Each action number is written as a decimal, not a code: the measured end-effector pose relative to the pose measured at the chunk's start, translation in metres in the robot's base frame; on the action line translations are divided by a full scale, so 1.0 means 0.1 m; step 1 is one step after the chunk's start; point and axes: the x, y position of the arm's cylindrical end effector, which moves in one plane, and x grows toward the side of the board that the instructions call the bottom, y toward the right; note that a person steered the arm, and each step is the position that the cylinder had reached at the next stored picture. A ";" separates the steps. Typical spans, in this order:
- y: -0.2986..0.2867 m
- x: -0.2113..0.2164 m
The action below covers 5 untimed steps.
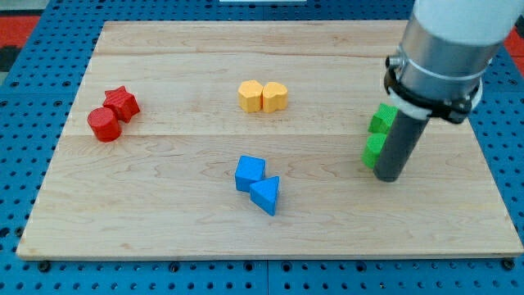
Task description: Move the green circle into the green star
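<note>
The green circle [374, 151] lies at the view's right, partly hidden behind my rod. The green star [381, 119] sits just above it, touching or nearly touching, also partly hidden by the arm. My tip [387, 177] rests on the board right beside the circle, at its lower right.
A red star [122, 102] and red cylinder [104, 124] sit together at the view's left. Two yellow blocks [263, 96] sit side by side at the top middle. A blue cube [250, 173] and blue triangle [266, 196] sit at the bottom middle. The wooden board [164, 221] ends near the view's bottom.
</note>
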 end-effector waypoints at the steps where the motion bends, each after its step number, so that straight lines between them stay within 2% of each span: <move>1: 0.26 -0.40; 2: 0.52 -0.53; 3: 0.42 -0.73; 4: 0.87 -0.41; 5: 0.41 -0.28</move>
